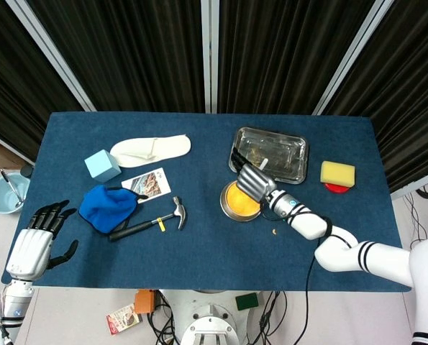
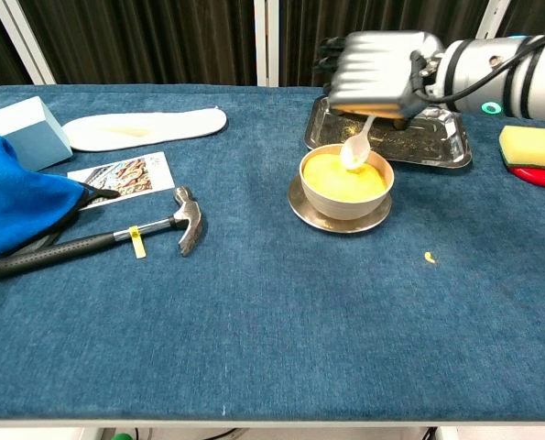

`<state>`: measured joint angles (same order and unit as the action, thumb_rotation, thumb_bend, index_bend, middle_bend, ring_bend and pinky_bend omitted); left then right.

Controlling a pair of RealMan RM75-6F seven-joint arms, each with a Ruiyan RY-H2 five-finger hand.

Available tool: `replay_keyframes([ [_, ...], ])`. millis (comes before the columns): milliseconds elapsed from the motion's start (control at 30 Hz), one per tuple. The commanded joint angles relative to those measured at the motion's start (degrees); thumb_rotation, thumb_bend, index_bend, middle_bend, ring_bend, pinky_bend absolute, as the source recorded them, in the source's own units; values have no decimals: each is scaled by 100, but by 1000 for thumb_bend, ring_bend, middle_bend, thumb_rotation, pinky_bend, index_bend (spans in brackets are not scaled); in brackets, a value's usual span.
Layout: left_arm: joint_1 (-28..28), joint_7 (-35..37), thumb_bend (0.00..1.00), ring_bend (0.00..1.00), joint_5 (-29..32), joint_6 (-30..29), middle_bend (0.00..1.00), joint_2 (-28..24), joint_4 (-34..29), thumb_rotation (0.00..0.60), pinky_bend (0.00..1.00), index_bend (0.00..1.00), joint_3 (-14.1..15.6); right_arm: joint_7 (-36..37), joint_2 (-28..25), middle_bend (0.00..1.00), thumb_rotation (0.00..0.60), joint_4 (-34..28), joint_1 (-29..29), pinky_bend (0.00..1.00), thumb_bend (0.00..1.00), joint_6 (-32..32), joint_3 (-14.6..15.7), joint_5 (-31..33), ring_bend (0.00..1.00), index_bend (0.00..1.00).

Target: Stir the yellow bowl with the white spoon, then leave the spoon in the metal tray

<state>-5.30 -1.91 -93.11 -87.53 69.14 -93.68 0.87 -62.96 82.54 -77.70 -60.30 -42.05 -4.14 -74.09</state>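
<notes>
Dark pleated curtains (image 1: pixel 127 50) behind — white frame posts (image 1: pixel 210 54); pale floor (image 1: pixel 415 215)

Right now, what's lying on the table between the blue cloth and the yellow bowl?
The hammer lies between the blue cloth and the yellow bowl, its head toward the bowl. The chest view shows only bare tablecloth beyond the head.

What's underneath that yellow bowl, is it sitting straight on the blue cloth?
No. The yellow bowl sits on a round metal saucer, whose rim shows all around its base. The saucer's middle is covered by the bowl, so nothing more can be seen there.
</notes>
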Motion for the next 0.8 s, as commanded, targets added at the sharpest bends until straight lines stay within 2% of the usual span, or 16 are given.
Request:
replay_keyframes([
  [33,11,27,331,107,5,0,85,15,37,533,131,171,10,-492,149,320,600,107,-234,83,546,85,130,2,90,689],
  [167,37,99,331,107,20,-25,86,33,103,534,132,171,15,-870,336,324,600,254,-326,100,549,61,258,-111,95,693],
  [333,48,168,331,107,25,-13,85,66,184,532,132,171,32,-933,505,329,600,323,-341,100,549,1,325,-177,99,702],
  [800,61,234,332,107,3,-15,85,123,258,527,132,171,48,-183,511,341,600,-9,-25,100,550,-431,380,-307,100,712],
])
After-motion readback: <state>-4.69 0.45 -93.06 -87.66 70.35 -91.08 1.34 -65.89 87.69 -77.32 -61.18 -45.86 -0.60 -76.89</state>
